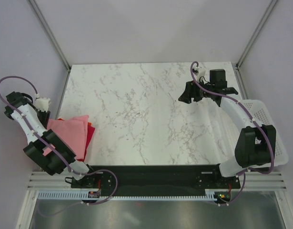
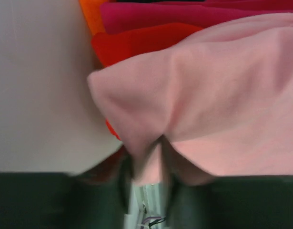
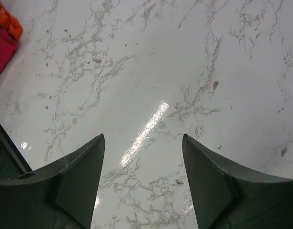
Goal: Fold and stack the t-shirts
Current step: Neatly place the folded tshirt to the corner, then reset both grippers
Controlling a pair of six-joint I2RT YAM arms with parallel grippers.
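**Stacking: pink shirt on top**

Left gripper (image 2: 147,180) is letting go of a fold of the pink shirt (image 1: 70,133). It lies over the red shirt (image 2: 136,43) and orange shirt (image 2: 91,14) at the table's (image 1: 136,105) 8 o'clock. Right gripper (image 3: 142,181) is spread and empty at 2 o'clock. Next, likely: lift clear without dragging cloth.

Robot test cell — probably a laboratory: marble-patterned tabletop (image 1: 136,109) beneath the right gripper (image 1: 186,95), plain white enclosure walls (image 1: 151,28) and aluminium frame posts (image 1: 49,34) beyond it — slotted mounting rail (image 1: 151,194) along the table's near edge.
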